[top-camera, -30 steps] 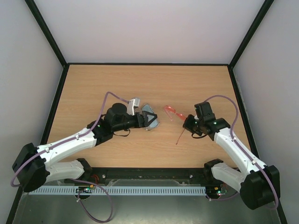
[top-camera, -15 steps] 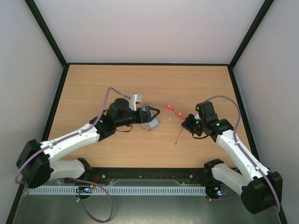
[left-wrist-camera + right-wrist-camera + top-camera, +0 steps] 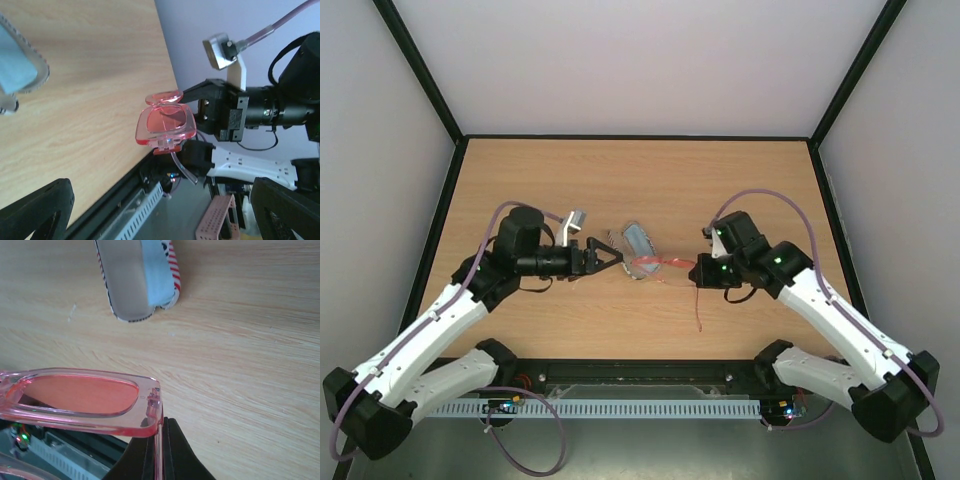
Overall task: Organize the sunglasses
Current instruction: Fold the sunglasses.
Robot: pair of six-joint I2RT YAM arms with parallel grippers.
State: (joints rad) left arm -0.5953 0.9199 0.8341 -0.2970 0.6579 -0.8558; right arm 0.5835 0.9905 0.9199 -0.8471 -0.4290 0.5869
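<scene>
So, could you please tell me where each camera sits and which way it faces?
Top: above and behind, looking down at the table; left arm and right arm show.
Left wrist: on the open left gripper, facing the right gripper holding the sunglasses; own fingers at bottom corners.
Right wrist: looks down at the case; own fingers pinch the sunglasses.
All share the sunglasses.

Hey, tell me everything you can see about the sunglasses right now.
The sunglasses have a chunky, translucent pink-red frame that looks like plastic, with rounded-rectangular pink-tinted lenses. One slim temple arm is unfolded and points toward the near edge of the table. The right gripper pinches them at a corner by the hinge, apparently above the table, beside the open case. Nothing else touches them.
</scene>
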